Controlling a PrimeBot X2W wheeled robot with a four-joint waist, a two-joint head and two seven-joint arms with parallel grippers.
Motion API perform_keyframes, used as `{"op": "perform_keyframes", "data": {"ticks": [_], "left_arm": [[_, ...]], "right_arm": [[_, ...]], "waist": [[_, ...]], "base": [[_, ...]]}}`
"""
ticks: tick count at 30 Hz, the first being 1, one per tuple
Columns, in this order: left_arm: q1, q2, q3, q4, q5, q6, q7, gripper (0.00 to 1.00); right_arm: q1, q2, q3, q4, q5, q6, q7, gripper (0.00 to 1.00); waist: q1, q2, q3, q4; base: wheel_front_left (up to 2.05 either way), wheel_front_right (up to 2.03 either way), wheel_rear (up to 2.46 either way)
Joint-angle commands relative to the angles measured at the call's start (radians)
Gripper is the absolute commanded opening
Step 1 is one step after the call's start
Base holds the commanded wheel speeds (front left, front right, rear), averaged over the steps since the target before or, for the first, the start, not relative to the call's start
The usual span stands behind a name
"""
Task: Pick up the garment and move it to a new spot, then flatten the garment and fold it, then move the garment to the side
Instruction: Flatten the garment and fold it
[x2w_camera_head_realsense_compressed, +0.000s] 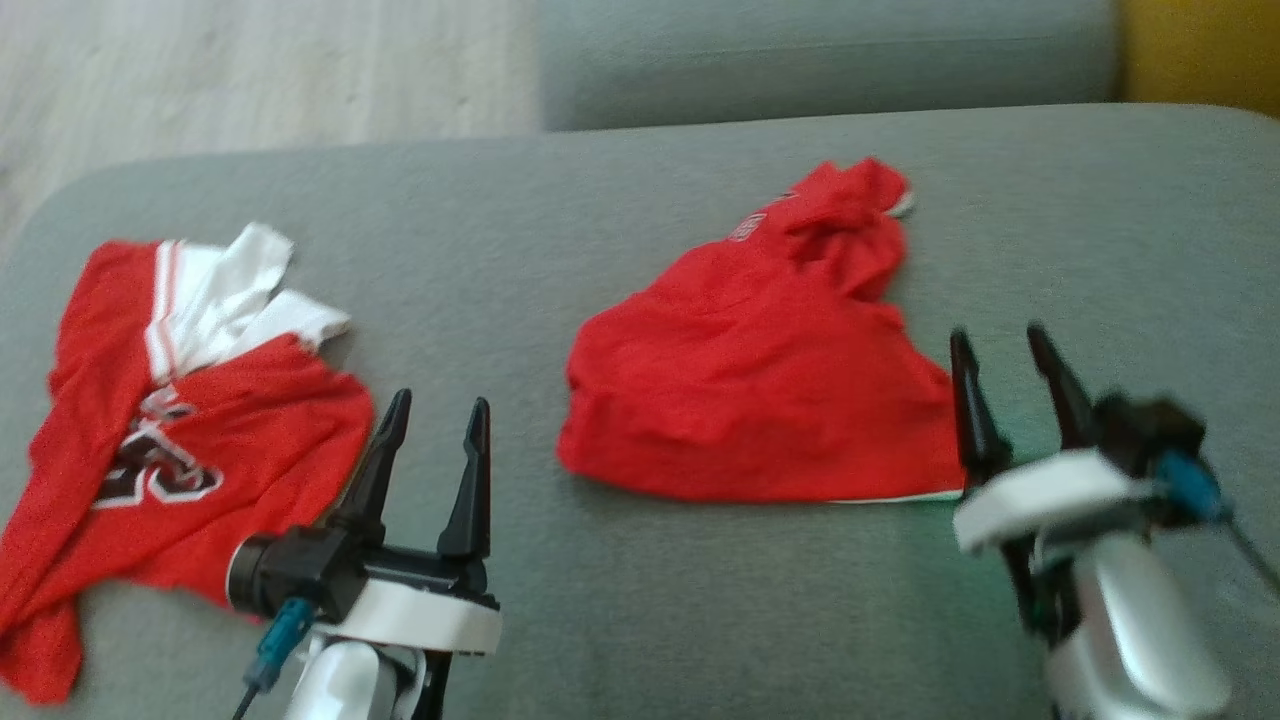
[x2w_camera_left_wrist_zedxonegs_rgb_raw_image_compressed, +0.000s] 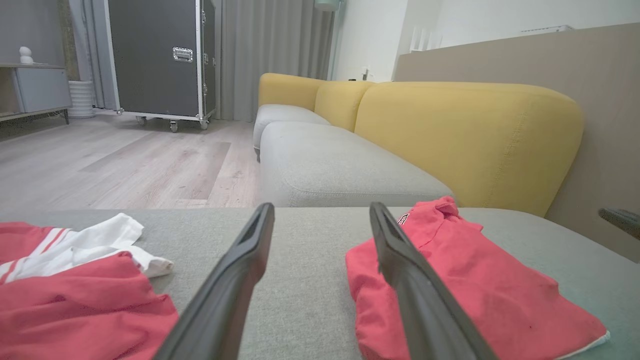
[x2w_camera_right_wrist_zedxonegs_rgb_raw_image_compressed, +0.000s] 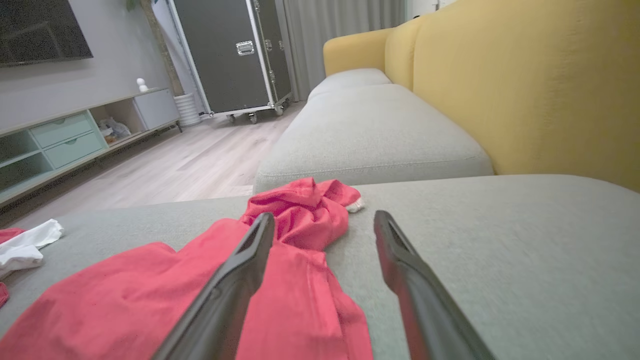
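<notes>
A crumpled red garment (x2w_camera_head_realsense_compressed: 760, 380) lies in a heap in the middle of the grey sofa seat (x2w_camera_head_realsense_compressed: 640, 220); its bunched top end points away from me. My right gripper (x2w_camera_head_realsense_compressed: 998, 332) hovers open just beside its right edge, touching nothing. In the right wrist view the garment (x2w_camera_right_wrist_zedxonegs_rgb_raw_image_compressed: 150, 290) spreads under and left of the open right gripper (x2w_camera_right_wrist_zedxonegs_rgb_raw_image_compressed: 324, 215). My left gripper (x2w_camera_head_realsense_compressed: 440, 400) stands open over bare cushion, left of the garment. The left wrist view has the garment (x2w_camera_left_wrist_zedxonegs_rgb_raw_image_compressed: 475, 280) to the right of the open left gripper (x2w_camera_left_wrist_zedxonegs_rgb_raw_image_compressed: 321, 206).
A second crumpled top, a red and white jersey (x2w_camera_head_realsense_compressed: 170, 400) with a printed number, lies at the seat's left end (x2w_camera_left_wrist_zedxonegs_rgb_raw_image_compressed: 75, 295). A yellow backrest (x2w_camera_left_wrist_zedxonegs_rgb_raw_image_compressed: 465, 135) borders the right. Another grey cushion (x2w_camera_head_realsense_compressed: 820, 60) lies beyond. Wooden floor (x2w_camera_head_realsense_compressed: 250, 70) and a black wheeled case (x2w_camera_left_wrist_zedxonegs_rgb_raw_image_compressed: 160, 55) lie past the edge.
</notes>
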Motion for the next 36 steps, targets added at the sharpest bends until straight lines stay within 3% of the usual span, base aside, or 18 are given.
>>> {"op": "perform_keyframes", "data": {"ticks": [1, 9, 14, 25, 26, 27, 28, 32, 36], "left_arm": [[-0.056, 0.001, 0.024, -0.026, -0.011, -0.003, -0.005, 1.0], [-0.094, 0.001, -0.015, -0.006, -0.031, -0.008, -0.005, 1.0], [-0.118, 0.001, -0.052, 0.0, -0.054, -0.007, -0.005, 1.0], [-0.135, 0.001, -0.099, 0.004, -0.075, 0.006, -0.005, 1.0], [-0.135, 0.001, -0.102, 0.004, -0.076, 0.007, -0.005, 1.0], [-0.135, 0.001, -0.105, 0.004, -0.076, 0.008, -0.005, 1.0], [-0.135, 0.001, -0.107, 0.005, -0.076, 0.009, -0.005, 1.0], [-0.132, 0.001, -0.105, 0.012, -0.07, 0.011, -0.005, 1.0], [-0.117, 0.001, -0.091, 0.022, -0.06, 0.011, -0.005, 1.0]], "right_arm": [[-0.09, -0.002, 0.013, -0.011, 0.004, -0.001, 0.027, 1.0], [-0.359, -0.002, -0.104, 0.226, 0.029, -0.001, 0.227, 1.0], [-0.552, -0.002, -0.275, 0.462, 0.007, -0.001, 0.305, 1.0], [-0.696, -0.018, -0.532, 0.685, -0.171, -0.001, 0.28, 1.0], [-0.704, -0.018, -0.549, 0.695, -0.188, -0.001, 0.27, 0.65], [-0.713, -0.017, -0.563, 0.704, -0.202, -0.001, 0.257, 0.05], [-0.723, -0.015, -0.572, 0.712, -0.211, -0.001, 0.242, 0.0], [-0.764, -0.006, -0.558, 0.737, -0.225, -0.001, 0.141, 0.0], [-0.845, -0.002, -0.383, 0.823, -0.14, -0.001, 0.004, 0.0]], "waist": [[0.0, -0.0001, 0.034, 0.05], [0.0, -0.0001, 0.096, 0.185], [0.0, -0.0001, 0.134, 0.268], [0.0, -0.0001, 0.152, 0.324], [0.0, -0.0001, 0.151, 0.325], [0.0, -0.0001, 0.151, 0.325], [0.0, -0.0001, 0.15, 0.325], [0.0, -0.0001, 0.135, 0.319], [0.0, -0.0001, 0.096, 0.305]], "base": [[0.0, 0.0, 0.0], [0.0, 0.0, 0.0], [0.0, 0.0, 0.0], [0.0, 0.0, 0.0], [0.0, 0.0, 0.0], [0.0, 0.0, 0.0], [0.0, 0.0, 0.0], [0.0, 0.0, 0.0], [0.0, 0.0, 0.0]]}}
